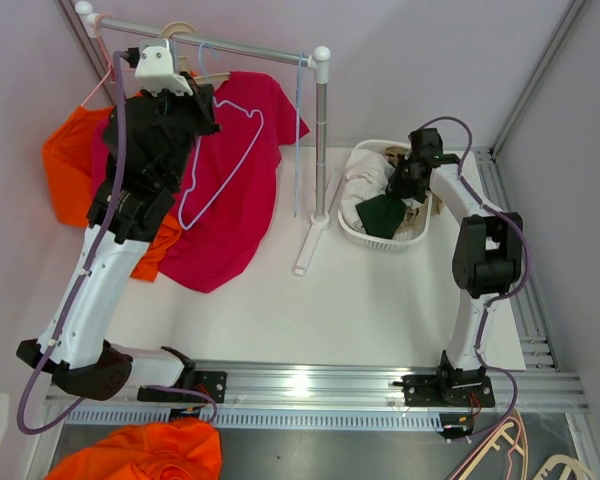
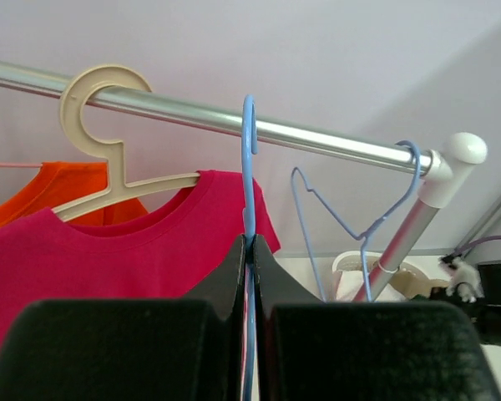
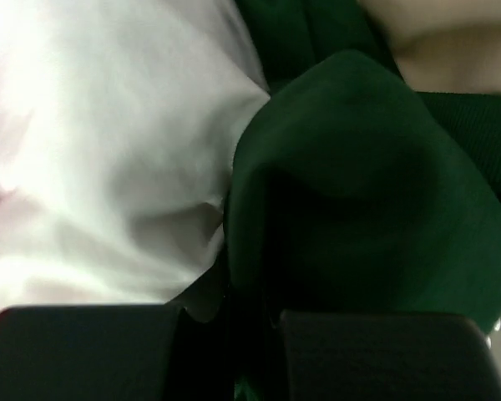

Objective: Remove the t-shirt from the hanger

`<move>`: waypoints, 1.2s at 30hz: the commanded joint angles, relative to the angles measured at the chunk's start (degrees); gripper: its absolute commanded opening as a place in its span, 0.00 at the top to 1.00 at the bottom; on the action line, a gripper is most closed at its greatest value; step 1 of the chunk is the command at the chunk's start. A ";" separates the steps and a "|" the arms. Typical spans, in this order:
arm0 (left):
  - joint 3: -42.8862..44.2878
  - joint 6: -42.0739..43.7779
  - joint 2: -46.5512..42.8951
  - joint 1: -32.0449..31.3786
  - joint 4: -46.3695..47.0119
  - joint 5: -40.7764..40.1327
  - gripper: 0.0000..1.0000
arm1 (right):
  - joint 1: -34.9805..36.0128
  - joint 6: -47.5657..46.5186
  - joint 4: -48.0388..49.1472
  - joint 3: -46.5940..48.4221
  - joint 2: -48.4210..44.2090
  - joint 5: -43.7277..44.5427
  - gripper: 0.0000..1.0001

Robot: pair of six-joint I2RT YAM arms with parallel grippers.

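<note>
Jaws of the left gripper (image 2: 250, 251) pinch a blue hanger (image 2: 249, 142) in front of the rail (image 2: 334, 139), beside the pink t-shirt (image 2: 108, 267) on its cream hanger (image 2: 150, 185). The right gripper (image 3: 255, 334) nips green cloth (image 3: 359, 209) in the basket (image 1: 352, 230).

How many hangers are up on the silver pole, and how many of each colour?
Cream hanger: 1
Blue hanger: 1, near the end of the pole
Pink hanger: 1
Total: 3
</note>
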 commanded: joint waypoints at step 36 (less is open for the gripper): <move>5.11 3.19 11.19 0.61 13.32 10.96 0.99 | 3.92 -5.96 -15.04 11.05 -7.85 12.18 0.42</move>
